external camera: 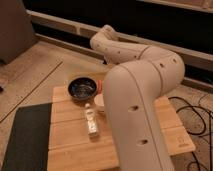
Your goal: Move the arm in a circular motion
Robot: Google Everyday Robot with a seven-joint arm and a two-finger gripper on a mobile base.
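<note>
The arm (142,95) is a huge cream-white tube of jointed segments with small dark holes. It rises from the bottom of the view, bends at an elbow (160,65) and reaches back left to a joint (107,40) above the far edge of the wooden table (75,147). The gripper hangs somewhere below that far joint, hidden behind the thick front segment of the arm, so it does not show.
On the table stand a dark bowl (82,89) and a white cup (99,102) half hidden by the arm. A white bottle (91,121) stands upright. A dark mat (25,135) lies left of the table. Cables (196,117) trail on the floor at right.
</note>
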